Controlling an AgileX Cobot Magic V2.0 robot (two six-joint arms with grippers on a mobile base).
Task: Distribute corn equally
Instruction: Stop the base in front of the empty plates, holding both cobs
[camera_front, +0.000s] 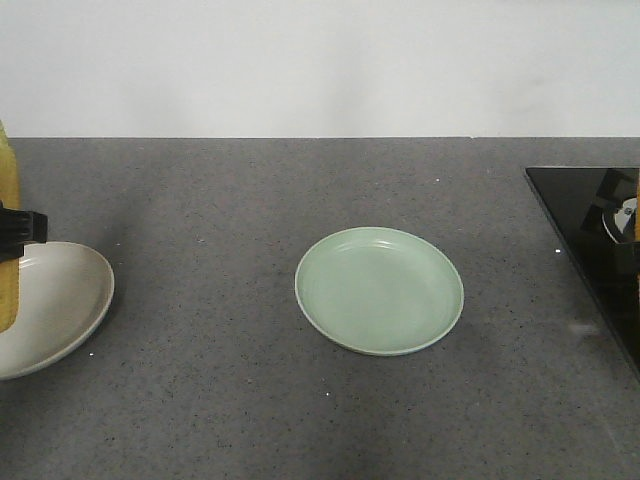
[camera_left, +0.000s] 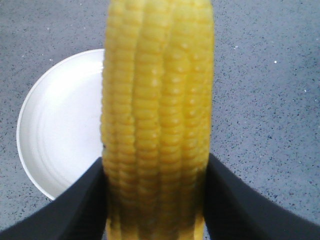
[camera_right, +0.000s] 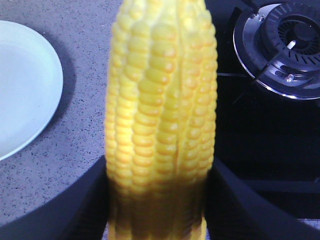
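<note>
The front view cut off the white plate (camera_front: 50, 305) and left cob (camera_front: 6, 240); wrist-view cobs were blurred.

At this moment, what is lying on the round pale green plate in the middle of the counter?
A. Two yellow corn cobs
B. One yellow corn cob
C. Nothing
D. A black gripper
C: in the front view the round pale green plate is bare, while each wrist view shows a yellow corn cob clamped between black fingers.
</note>
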